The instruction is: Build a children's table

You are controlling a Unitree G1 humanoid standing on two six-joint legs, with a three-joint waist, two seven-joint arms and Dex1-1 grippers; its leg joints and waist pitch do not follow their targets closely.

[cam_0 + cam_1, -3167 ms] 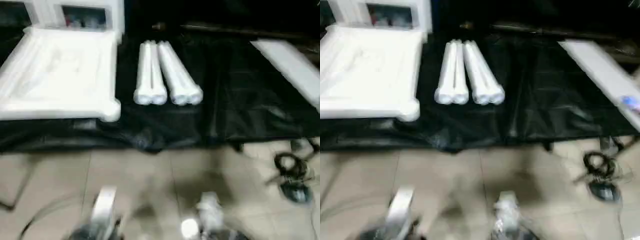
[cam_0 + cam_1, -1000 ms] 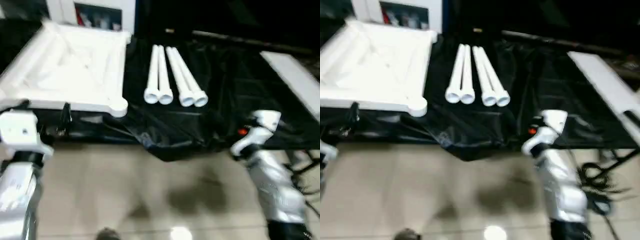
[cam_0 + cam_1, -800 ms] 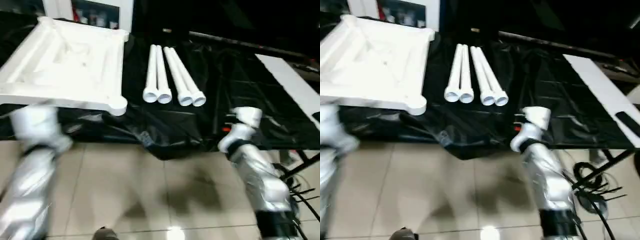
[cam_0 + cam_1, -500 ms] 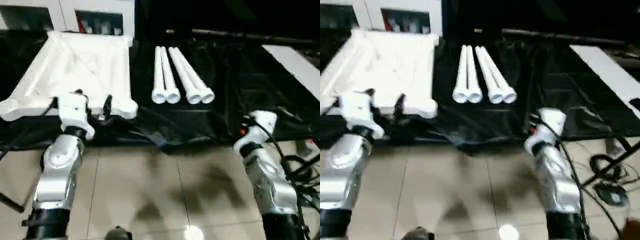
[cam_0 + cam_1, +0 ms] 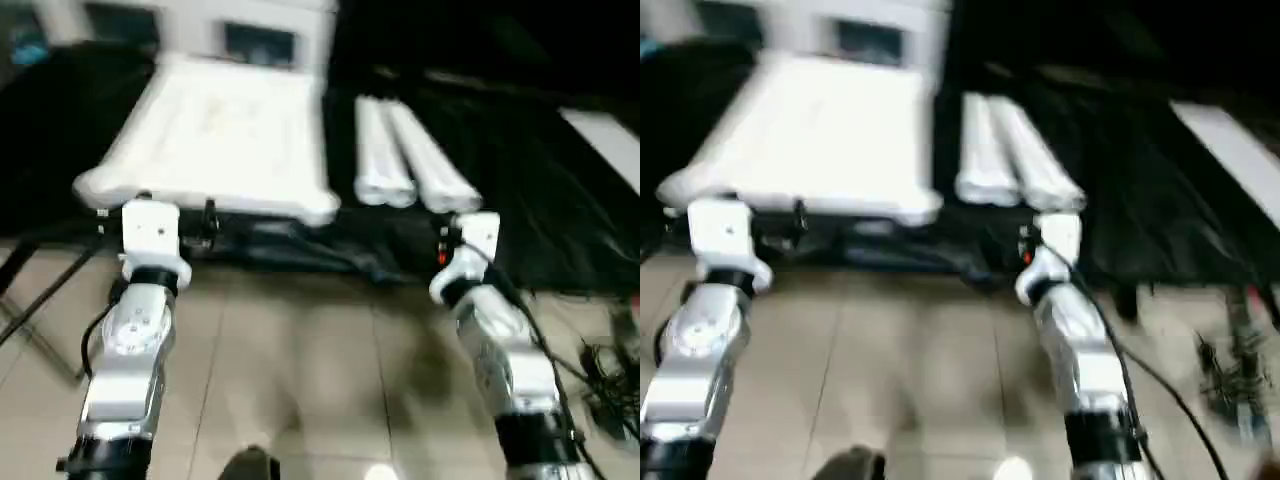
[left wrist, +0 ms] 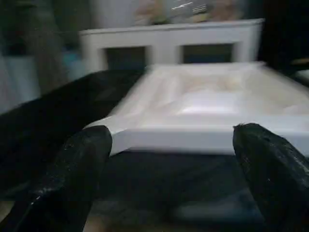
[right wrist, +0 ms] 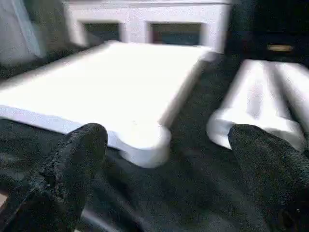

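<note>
The tabletop [image 5: 225,140] lies with its underside up on the black sheet [image 5: 520,200] that covers the counter, toward the counter's left part and close to its front edge, and the legs [image 5: 405,165] lie together in a bundle just beside it on the right, with their open ends pointing to the front edge. No leg is in a socket yet, so the task seems to be at its very start. The left end effector [image 6: 174,159] hangs in front of the tabletop's front rim, with its fingers [image 6: 72,174] spread wide and nothing between them. The right end effector [image 7: 164,159] is also wide and empty, and it faces the gap between the tabletop's front right corner [image 7: 145,142] and the leg ends [image 7: 251,125]. The step in hand is probably the approach to take a first leg. To do it well, the right arm should go to the outer leg of the bundle and close around the tube a little behind its end, so that the neighbours are not pushed and do not roll on the sheet. The left end effector can press on the rim to keep the tabletop steady. The sheet is wrinkled and looks slippery, so slow moves are better. A flat white board [image 5: 605,140] lies at the counter's right edge, and it should stay there.
</note>
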